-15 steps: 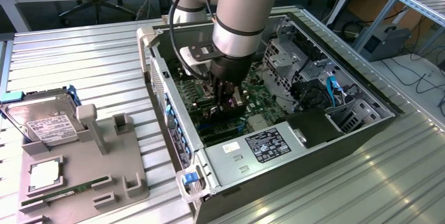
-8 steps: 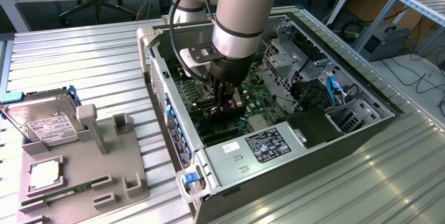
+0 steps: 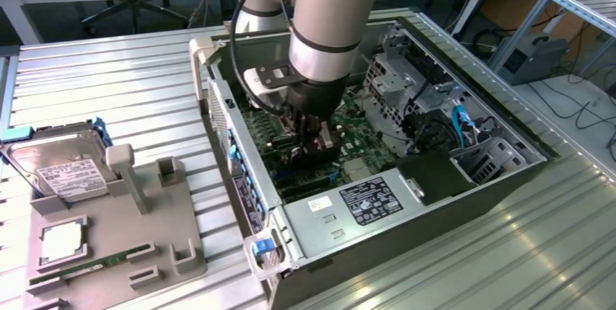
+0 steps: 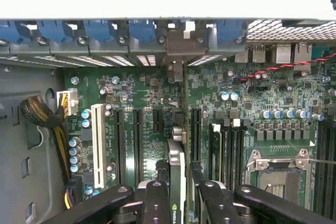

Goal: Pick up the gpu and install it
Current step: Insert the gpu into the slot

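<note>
Wrist view shows our black two-fingered gripper [image 4: 177,195] clamped on the thin dark gpu card [image 4: 177,169], edge-on at bottom centre above the green motherboard [image 4: 262,98]; we should keep it square over its slot.

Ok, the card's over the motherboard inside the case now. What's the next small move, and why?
Probably a short, straight push down. In the wrist view the gripper is shut on the gpu, which stands on edge between the black slots, its metal bracket already at the rear slot openings. Whether its edge is fully seated is hidden, so go gently.
</note>
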`<state>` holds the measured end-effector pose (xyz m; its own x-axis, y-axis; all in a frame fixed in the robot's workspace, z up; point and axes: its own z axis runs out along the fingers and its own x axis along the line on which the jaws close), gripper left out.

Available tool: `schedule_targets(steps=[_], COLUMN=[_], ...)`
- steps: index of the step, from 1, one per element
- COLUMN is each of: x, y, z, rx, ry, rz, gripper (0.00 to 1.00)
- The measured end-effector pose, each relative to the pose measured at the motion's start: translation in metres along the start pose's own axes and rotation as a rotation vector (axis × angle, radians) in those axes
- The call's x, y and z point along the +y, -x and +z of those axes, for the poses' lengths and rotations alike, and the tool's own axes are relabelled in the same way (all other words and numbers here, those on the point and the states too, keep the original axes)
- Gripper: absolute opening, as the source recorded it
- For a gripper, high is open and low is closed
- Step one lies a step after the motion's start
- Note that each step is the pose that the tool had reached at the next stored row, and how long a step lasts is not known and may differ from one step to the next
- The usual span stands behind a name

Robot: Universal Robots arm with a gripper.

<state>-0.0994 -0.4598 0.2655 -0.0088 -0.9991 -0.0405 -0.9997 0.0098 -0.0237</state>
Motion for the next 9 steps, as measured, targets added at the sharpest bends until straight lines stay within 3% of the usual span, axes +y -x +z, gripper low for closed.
schedule_targets(steps=[6,9], x=[0.0038,0.0042], y=[-0.0012,-0.0012], z=[-0.0001,-0.0008], rx=[-0.0003,-0.0006], ry=[-0.0134,-0.0166], rz=[0.000,-0.001], gripper=[0.26,0.26])
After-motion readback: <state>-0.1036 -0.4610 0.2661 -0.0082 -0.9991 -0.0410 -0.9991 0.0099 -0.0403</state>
